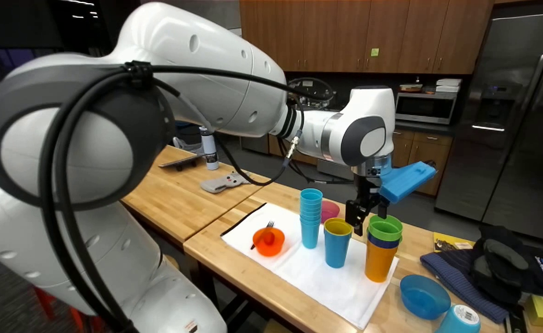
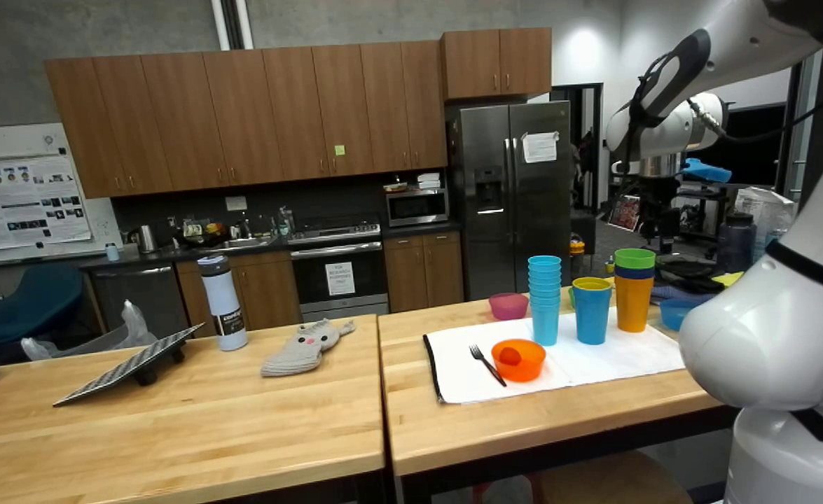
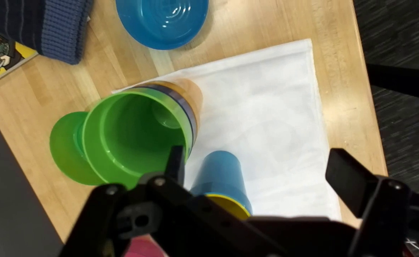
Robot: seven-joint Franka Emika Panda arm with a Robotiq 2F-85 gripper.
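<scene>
Wooden table (image 3: 245, 25) below, jaws wide apart near a green cup (image 3: 134, 135).

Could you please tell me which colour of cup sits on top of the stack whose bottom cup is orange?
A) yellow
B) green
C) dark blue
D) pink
B, since the green cup shows uppermost in both exterior views, above the dark blue cup and the orange cup.

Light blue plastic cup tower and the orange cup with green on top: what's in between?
A tall blue plastic cup with a yellow rim, in both exterior views.
</scene>
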